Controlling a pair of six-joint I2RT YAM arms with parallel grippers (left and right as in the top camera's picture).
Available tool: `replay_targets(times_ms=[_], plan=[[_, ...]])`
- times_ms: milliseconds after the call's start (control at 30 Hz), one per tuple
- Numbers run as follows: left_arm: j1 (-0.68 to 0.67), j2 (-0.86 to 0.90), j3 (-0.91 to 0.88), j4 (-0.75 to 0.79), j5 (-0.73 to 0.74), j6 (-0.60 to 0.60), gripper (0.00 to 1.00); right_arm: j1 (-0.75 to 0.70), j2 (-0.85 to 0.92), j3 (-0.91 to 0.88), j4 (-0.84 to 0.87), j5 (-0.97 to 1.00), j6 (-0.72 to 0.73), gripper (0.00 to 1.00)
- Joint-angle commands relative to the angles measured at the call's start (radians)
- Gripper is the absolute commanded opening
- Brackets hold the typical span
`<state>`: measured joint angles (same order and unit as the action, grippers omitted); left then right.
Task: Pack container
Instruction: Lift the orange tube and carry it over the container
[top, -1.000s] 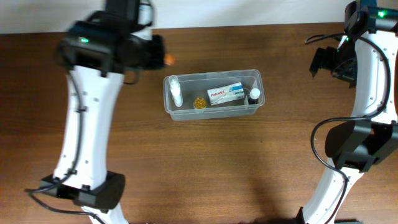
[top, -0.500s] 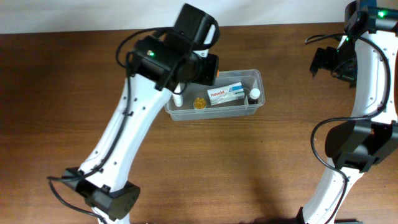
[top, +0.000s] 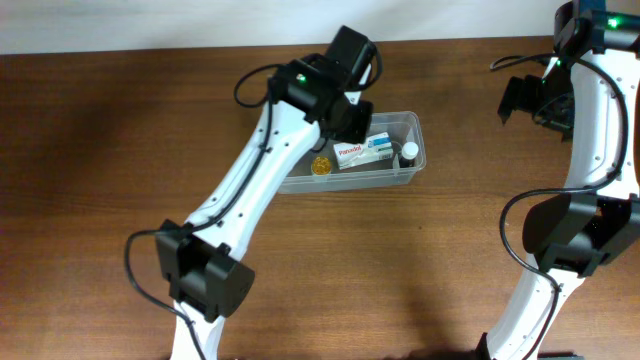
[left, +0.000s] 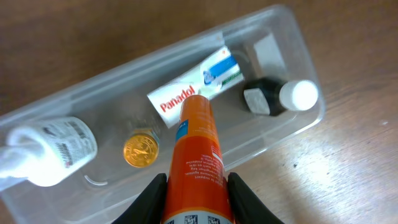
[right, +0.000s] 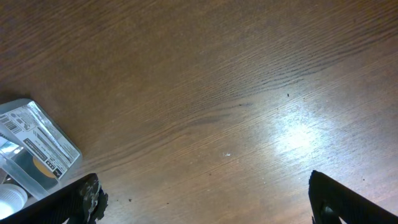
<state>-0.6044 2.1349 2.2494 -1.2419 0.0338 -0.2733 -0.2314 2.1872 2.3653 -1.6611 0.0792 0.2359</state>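
The clear container (top: 416, 170) stands at the table's back middle. It holds a white bottle (left: 53, 152), a small gold-lidded jar (top: 321, 166), a Panadol box (top: 363, 151) and a dark bottle with a white cap (top: 409, 152). My left gripper (top: 350, 118) is over the container's left half. In the left wrist view it (left: 198, 196) is shut on an orange bottle (left: 196, 149), held above the container (left: 292, 25) and pointing at the box. My right gripper (right: 205, 199) is open and empty over bare wood at the far right (top: 530, 100).
The container's right end with a label (right: 37, 146) shows at the left edge of the right wrist view. Brown wooden table (top: 450, 260) lies all around. The left arm crosses the container's left end in the overhead view.
My left arm has swung right from the table's back left to above the container, carrying the orange bottle. The right arm has not moved.
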Motion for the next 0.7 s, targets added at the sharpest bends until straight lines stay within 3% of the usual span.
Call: replay_targets(times_ms=[0, 667], plan=[[-0.021, 0.037, -0.006, -0.015, 0.012, 0.012, 0.27, -0.006, -0.003, 0.0, 0.0, 0.011, 0.008, 0.98], [-0.054, 0.076, -0.007, 0.031, 0.015, 0.012, 0.27, -0.006, -0.003, 0.0, 0.0, 0.011, 0.008, 0.98]])
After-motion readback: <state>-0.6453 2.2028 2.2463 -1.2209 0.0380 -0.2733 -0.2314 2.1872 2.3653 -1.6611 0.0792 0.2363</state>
